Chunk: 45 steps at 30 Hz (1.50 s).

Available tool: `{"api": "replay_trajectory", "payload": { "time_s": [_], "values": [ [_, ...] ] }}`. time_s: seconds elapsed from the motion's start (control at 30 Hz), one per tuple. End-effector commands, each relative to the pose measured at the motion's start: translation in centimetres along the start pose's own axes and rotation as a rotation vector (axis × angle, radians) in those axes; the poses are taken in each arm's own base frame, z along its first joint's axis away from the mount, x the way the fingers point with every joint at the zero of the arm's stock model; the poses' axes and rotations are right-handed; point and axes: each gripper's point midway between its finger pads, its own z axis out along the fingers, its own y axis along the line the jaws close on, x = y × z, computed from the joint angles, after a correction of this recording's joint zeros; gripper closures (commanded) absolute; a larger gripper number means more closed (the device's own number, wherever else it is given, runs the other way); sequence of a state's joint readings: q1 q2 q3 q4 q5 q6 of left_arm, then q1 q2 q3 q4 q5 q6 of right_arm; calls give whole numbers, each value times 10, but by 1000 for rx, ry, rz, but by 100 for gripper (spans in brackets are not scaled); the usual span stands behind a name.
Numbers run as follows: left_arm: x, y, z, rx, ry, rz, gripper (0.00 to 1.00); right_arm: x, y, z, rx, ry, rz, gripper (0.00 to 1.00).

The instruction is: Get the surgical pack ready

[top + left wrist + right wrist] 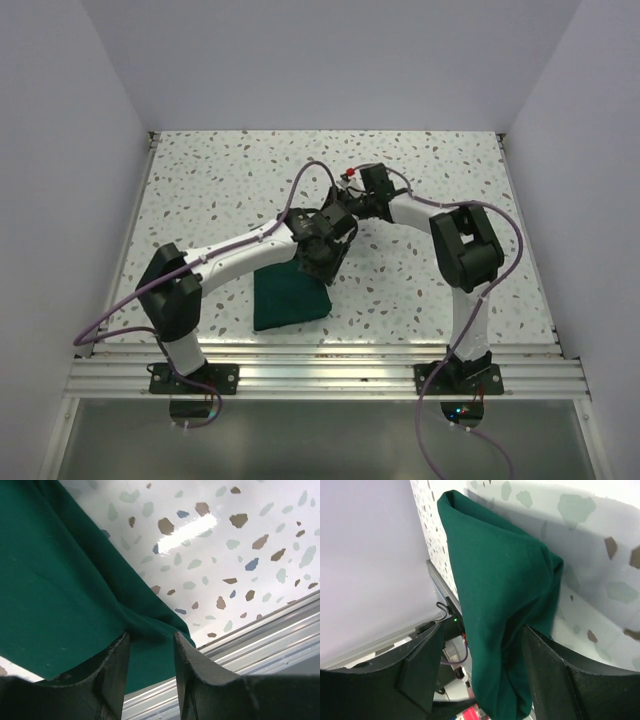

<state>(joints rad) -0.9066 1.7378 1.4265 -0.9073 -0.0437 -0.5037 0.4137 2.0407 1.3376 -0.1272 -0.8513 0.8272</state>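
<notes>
Surface (420,170): speckled white. It carried the dark green drape (288,302) as a folded bundle near the front edge, closer to your left arm's base than to the right one. In the right wrist view, part of the drape stood up in a peak. Your left gripper (150,635) was partly open and closing, with the drape not yet pinched between its tips. Your right gripper (484,627) was spread wide, the raised drape lying between its fingers. I could not tell whether it touched them.
</notes>
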Motion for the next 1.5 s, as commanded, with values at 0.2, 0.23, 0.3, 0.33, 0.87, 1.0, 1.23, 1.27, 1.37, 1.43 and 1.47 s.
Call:
{"api": "replay_trajectory", "payload": {
  "time_s": [0.2, 0.23, 0.3, 0.33, 0.87, 1.0, 1.23, 1.27, 1.37, 1.43, 1.47],
  "values": [
    [28, -37, 20, 109, 91, 52, 59, -13, 1, 31, -7, 22, 32, 53],
    [29, -40, 23, 129, 90, 58, 59, -16, -1, 32, -3, 12, 28, 71],
    [47, -46, 30, 196, 142, 80, 60, -22, -10, 34, -4, 3, 44, 95],
    [47, -50, 33, 224, 134, 81, 60, -22, -14, 34, -3, 4, 56, 100],
    [84, 13, 56, 69, 246, -15, 61, -1, -73, -54, 160, -138, 109, 100],
    [78, 24, 35, 69, 184, -54, 58, 20, -73, -64, 168, -127, 117, 87],
    [52, 5, -20, 212, 19, -30, 41, 48, -56, -100, 267, -75, 9, 48],
    [48, 0, -27, 242, 4, -23, 41, 51, -54, -104, 282, -72, -4, 45],
    [33, -10, -45, 296, -61, 14, 41, 55, -48, -116, 312, -70, -41, 42],
    [16, -15, -49, 319, -115, 18, 42, 50, -39, -119, 300, -96, -69, 44],
    [12, -21, -49, 347, -122, 23, 43, 47, -34, -118, 279, -104, -80, 46]
  ]
}}
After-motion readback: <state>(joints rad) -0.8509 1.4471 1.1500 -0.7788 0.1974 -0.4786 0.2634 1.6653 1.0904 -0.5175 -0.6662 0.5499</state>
